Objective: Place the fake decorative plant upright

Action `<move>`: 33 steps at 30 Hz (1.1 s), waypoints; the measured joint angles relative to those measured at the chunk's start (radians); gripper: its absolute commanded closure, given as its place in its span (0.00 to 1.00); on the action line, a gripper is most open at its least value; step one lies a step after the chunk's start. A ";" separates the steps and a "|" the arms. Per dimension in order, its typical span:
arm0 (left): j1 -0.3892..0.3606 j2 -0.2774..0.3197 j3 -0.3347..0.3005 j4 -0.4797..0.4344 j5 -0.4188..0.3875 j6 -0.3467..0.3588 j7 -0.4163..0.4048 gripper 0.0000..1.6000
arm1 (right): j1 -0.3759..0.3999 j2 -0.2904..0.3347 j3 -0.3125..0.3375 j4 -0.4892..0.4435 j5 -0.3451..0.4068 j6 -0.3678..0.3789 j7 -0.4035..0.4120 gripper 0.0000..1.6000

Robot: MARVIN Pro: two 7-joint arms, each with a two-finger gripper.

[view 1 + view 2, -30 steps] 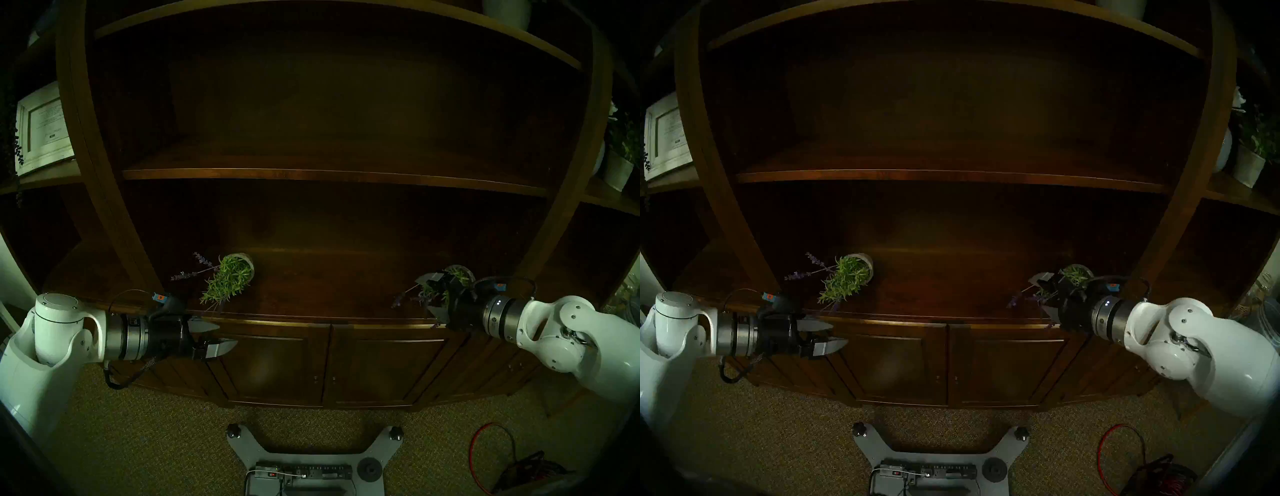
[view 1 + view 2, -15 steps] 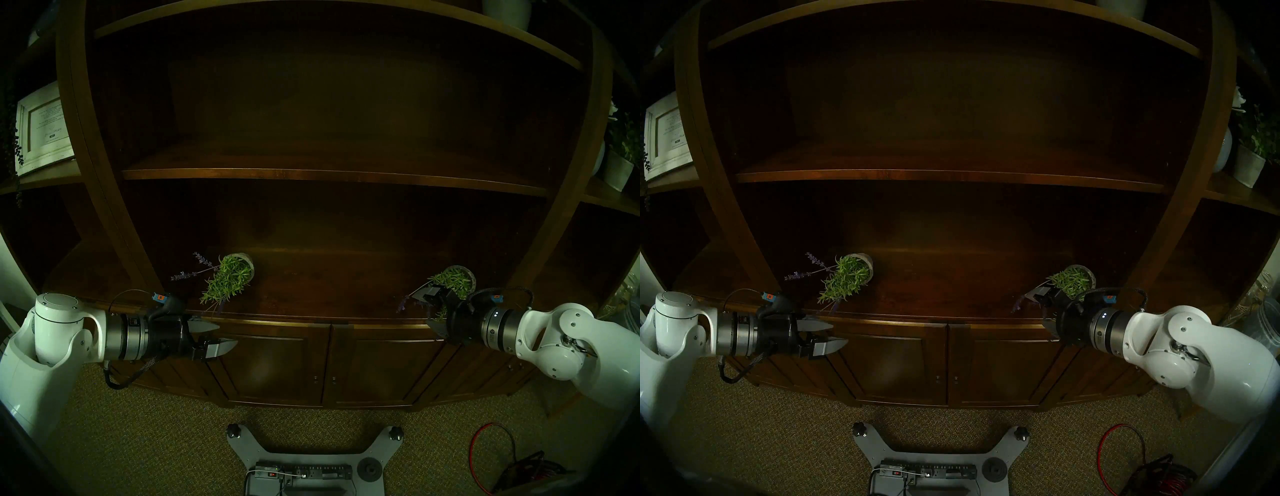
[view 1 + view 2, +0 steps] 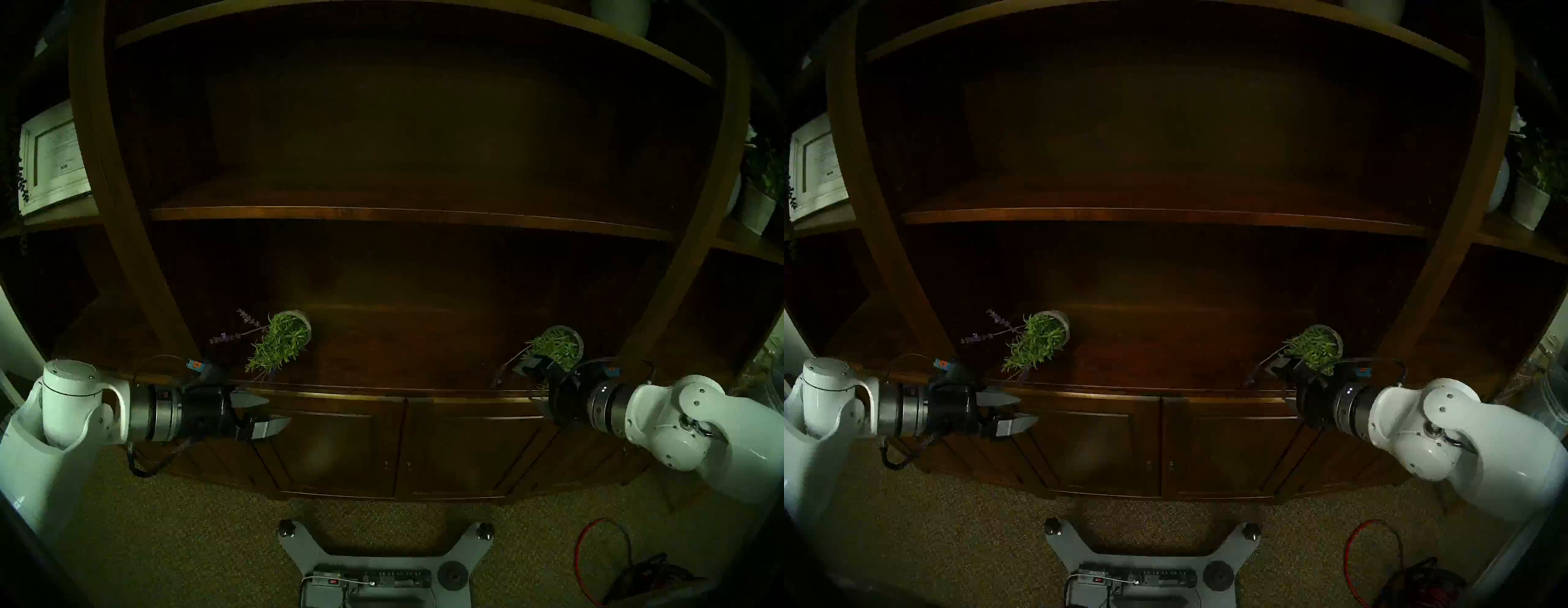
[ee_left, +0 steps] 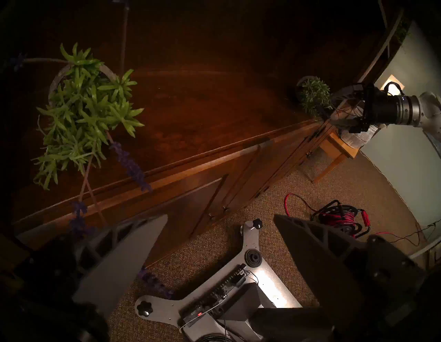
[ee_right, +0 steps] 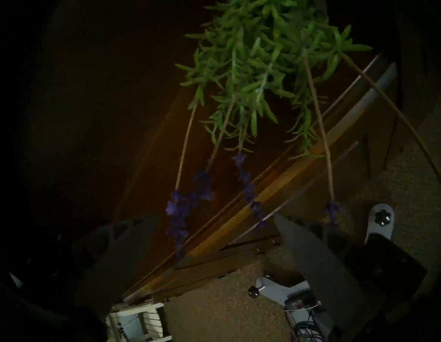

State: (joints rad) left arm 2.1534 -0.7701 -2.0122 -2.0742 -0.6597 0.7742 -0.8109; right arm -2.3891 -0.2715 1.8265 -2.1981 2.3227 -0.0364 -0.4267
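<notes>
Two tipped plants lie on the cabinet top (image 3: 382, 361): left plant (image 3: 280, 342) at ten o'clock, right plant (image 3: 553, 348) at two. Our right gripper (image 5: 214, 250) gapes empty over trailing stems; left gripper (image 3: 265, 414) open, idle. We risk pinching stems, dragging the pot off the edge.

green plant (image 3: 278, 346) with purple flowers (image 3: 225, 337), dark brown cabinet (image 3: 403, 446), speckled tan carpet (image 3: 191, 552)

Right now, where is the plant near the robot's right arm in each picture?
Head stereo left: right plant, lower right on the cabinet top.
Head stereo right, lower right.
Left wrist, upper right, small.
Right wrist, top centre.
Shared landmark: the cabinet top's front edge.
</notes>
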 measured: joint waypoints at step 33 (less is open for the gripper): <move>0.000 0.000 0.000 0.000 0.000 0.000 0.000 0.00 | 0.194 0.104 -0.211 -0.031 0.002 -0.107 -0.019 1.00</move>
State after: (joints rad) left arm 2.1534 -0.7701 -2.0120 -2.0740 -0.6595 0.7742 -0.8109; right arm -2.1955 -0.1680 1.6158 -2.2287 2.3248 -0.1435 -0.4459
